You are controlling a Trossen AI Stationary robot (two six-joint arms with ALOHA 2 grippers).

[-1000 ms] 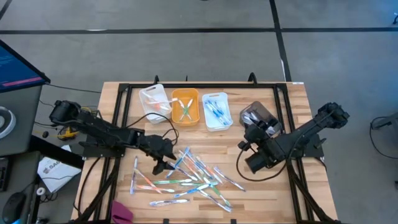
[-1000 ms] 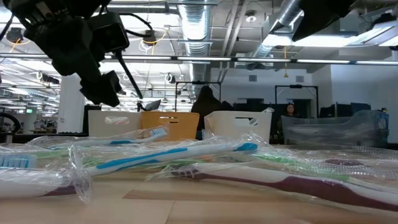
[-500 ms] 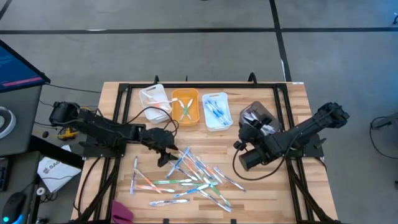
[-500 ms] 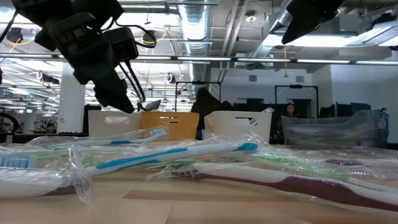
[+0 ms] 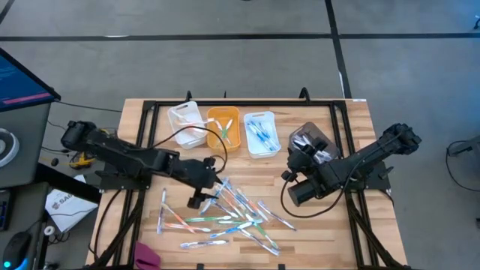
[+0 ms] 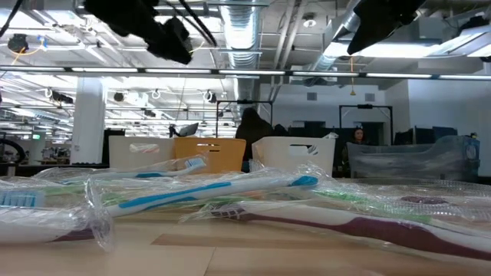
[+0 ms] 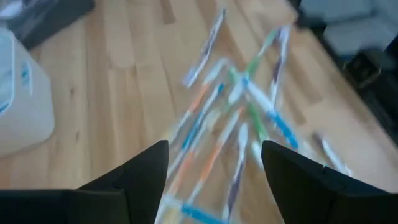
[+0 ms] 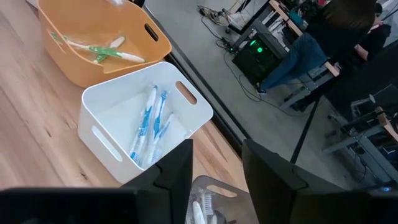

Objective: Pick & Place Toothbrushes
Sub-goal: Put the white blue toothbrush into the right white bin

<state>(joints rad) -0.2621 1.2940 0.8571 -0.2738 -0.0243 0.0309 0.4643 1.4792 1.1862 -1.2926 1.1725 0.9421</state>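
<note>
The toothbrushes [image 5: 225, 214] lie in a loose, crossed pile on the wooden table [image 5: 322, 240], directly under and just ahead of our left gripper [image 5: 204, 192]. More of them already sit in the orange bin [image 5: 223, 128] and the white bin [image 5: 261, 133] beyond it. Each one appears to be sealed in a clear wrapper. We judge that to be the main risk: the handles overlap, so closing on one could drag a neighbour along, or the slick film could slip out between the fingers. The left arm is held well above the table with its fingers [image 7: 140, 180] spread wide and nothing between them, aimed down at the pile. Our right gripper [image 5: 294, 190] waits well off to the side, near the white bin, jaws partly apart and empty.
</note>
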